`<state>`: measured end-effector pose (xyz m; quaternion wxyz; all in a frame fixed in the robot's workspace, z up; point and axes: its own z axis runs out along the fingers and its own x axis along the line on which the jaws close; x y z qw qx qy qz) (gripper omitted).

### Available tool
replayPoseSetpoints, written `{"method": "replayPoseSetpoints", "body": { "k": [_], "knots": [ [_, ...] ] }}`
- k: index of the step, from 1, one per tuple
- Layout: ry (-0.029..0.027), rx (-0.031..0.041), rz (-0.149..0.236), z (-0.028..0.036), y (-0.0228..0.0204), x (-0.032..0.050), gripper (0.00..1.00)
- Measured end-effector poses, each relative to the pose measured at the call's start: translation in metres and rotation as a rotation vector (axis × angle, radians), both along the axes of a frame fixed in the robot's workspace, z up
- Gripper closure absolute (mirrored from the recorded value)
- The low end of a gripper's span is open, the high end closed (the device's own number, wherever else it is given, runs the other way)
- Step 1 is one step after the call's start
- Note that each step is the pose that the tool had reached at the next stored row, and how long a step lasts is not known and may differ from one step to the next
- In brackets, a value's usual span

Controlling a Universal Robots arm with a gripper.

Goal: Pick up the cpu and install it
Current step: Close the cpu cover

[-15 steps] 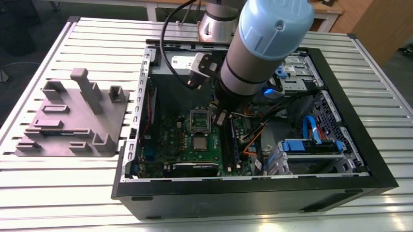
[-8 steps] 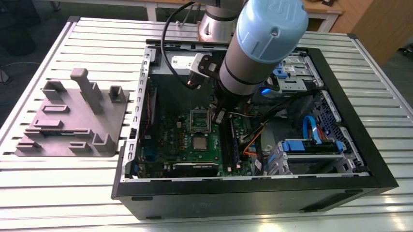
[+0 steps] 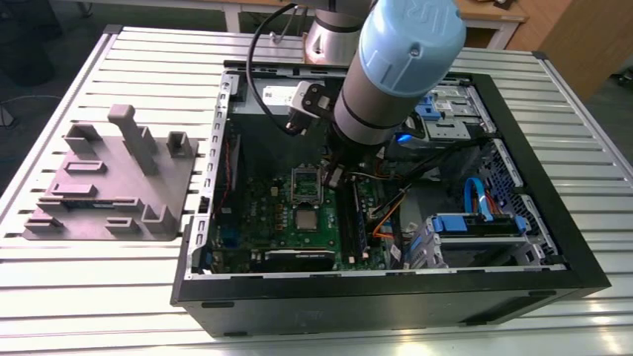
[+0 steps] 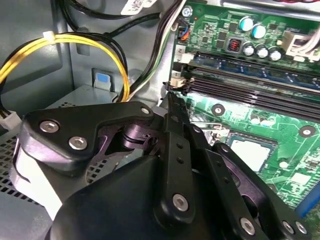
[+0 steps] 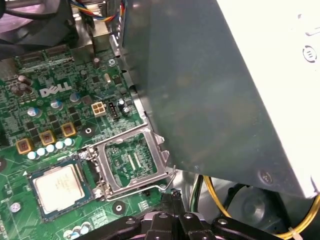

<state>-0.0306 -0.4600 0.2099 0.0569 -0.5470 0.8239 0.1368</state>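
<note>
CPU seated in socket; arm stands over the open case.

The computer case (image 3: 554, 274) lies open on the slatted counter (image 3: 89, 297), with the arm (image 3: 396, 67) reaching down inside onto the motherboard (image 3: 262, 208). The socket bracket (image 5: 132, 162) stands flipped up beside the cpu (image 5: 59, 187), which lies flat in its socket, the metal top showing in the first wrist view. The gripper (image 4: 175, 107) hangs just off the board's edge near the memory slots, its fingers (image 4: 176, 125) drawn together on nothing. Judgement: the chip is light, stiff, smooth-topped and fragile underneath; take it by opposite edges, never the underside.
</note>
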Motion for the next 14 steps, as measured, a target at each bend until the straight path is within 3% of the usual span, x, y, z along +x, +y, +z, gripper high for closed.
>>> {"method": "replayPoseSetpoints", "body": {
  "k": [5, 9, 14],
  "knots": [
    [0.0, 0.0001, 0.0, -0.0008, 0.0051, 0.0, 0.9],
    [0.0, 0.0017, 0.0, -0.0041, 0.0061, -0.0009, 0.9],
    [0.0001, 0.0155, 0.0, -0.0079, 0.0076, -0.0017, 0.9]
  ]
}}
